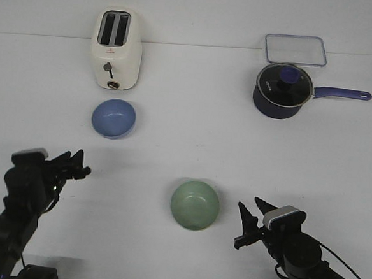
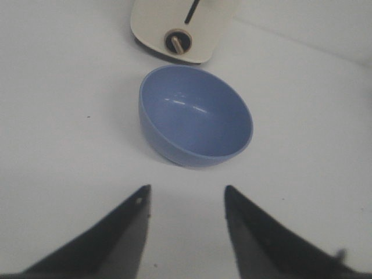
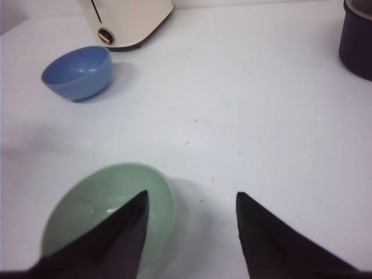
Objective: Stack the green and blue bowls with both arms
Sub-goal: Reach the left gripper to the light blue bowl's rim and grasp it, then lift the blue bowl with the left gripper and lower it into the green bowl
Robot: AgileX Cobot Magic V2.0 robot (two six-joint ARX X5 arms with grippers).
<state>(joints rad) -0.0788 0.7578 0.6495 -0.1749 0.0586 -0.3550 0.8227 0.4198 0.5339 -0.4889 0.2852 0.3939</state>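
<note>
The periwinkle blue bowl [image 1: 113, 118] sits upright on the white table in front of the toaster. It also shows in the left wrist view [image 2: 196, 115] and the right wrist view [image 3: 78, 72]. The pale green bowl [image 1: 195, 204] sits upright near the table's front middle and shows in the right wrist view [image 3: 107, 212]. My left gripper [image 1: 79, 164] [image 2: 186, 195] is open and empty, short of the blue bowl. My right gripper [image 1: 248, 222] [image 3: 192, 200] is open and empty, just right of the green bowl, both fingers clear of its rim.
A cream toaster [image 1: 116, 48] stands at the back left. A dark navy saucepan [image 1: 282, 91] with a glass lid and long handle stands at the back right, with a clear lidded container [image 1: 295, 49] behind it.
</note>
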